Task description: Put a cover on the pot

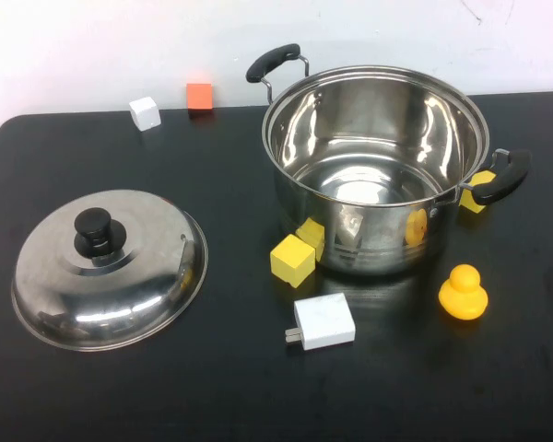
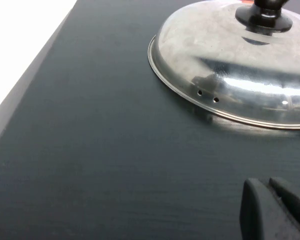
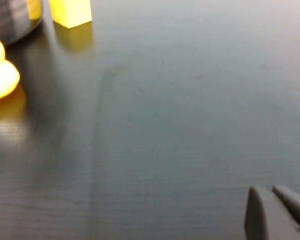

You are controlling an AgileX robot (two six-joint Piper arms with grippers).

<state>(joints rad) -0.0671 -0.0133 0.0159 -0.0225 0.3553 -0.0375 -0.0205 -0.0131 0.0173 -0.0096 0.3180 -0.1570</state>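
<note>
- Black table (image 1: pixel 230 387) fills the scene.
- Pot (image 1: pixel 373 166): uncovered, far right.
- Lid (image 1: pixel 109 267): left of pot, well apart, knob up.
- My left gripper (image 2: pixel 277 210): near lid, fingers pressed together.
- My right gripper (image 3: pixel 277 212): near duck (image 3: pixel 1 70), fingers pressed together.

We see the large stainless-steel pot (image 1: pixel 376 166) at the table's (image 1: pixel 230 387) right rear, the domed steel lid (image 1: pixel 109 267) to its left, a yellow block (image 1: pixel 291 260) and a white charger plug (image 1: pixel 323 321) before it, and the left gripper (image 2: pixel 272 210) near the lid.
</note>
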